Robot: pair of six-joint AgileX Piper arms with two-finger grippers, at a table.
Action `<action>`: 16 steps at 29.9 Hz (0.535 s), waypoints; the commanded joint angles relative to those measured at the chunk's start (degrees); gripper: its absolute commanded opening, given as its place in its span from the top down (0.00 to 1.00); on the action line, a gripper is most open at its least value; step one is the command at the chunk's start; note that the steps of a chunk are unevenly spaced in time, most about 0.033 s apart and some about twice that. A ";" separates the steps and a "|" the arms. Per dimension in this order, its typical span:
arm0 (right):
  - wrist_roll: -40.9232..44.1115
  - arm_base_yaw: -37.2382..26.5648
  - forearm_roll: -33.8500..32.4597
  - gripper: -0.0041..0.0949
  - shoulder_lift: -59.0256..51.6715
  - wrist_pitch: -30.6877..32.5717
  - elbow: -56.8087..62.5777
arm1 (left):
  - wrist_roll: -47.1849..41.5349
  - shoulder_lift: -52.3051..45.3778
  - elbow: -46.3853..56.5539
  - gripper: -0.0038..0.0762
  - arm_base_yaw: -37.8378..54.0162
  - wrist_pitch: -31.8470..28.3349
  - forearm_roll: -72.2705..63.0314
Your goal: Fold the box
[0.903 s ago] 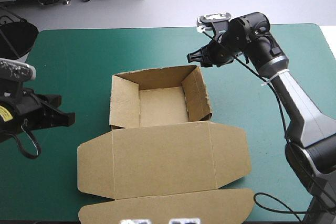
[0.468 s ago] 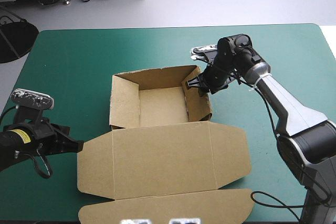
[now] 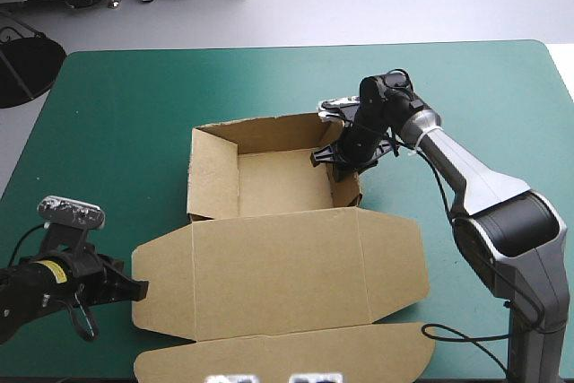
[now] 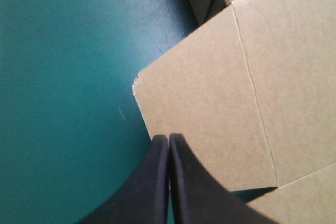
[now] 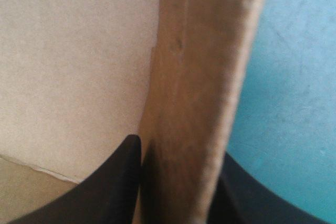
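Note:
The brown box (image 3: 273,181) stands mid-table as an open tray, its lid (image 3: 278,275) lying flat toward the front edge. My right gripper (image 3: 337,156) straddles the tray's right wall (image 5: 197,77) near its far corner. One black finger is inside, the other outside, closing on that wall with the board between them (image 5: 178,148). My left gripper (image 3: 136,290) hovers over the table at the front left, shut. Its tips (image 4: 169,140) meet in one point at the outer edge of the lid's left flap (image 4: 210,103), with no board seen between them.
Bare teal-green cover (image 3: 134,96) runs beyond the tray's far wall and along both sides. The lid's front flap (image 3: 287,356) reaches almost to the table's front edge. The right arm (image 3: 466,168) crosses the table's right half.
My right gripper came down from beyond the tray's far right corner onto its right wall. My left arm swung toward the front edge and right, up to the lid's left flap.

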 commanded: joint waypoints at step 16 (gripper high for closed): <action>-0.24 -1.06 -3.78 0.98 -2.13 0.88 -3.91 | -3.02 -9.13 10.40 0.96 -0.16 -2.67 -0.69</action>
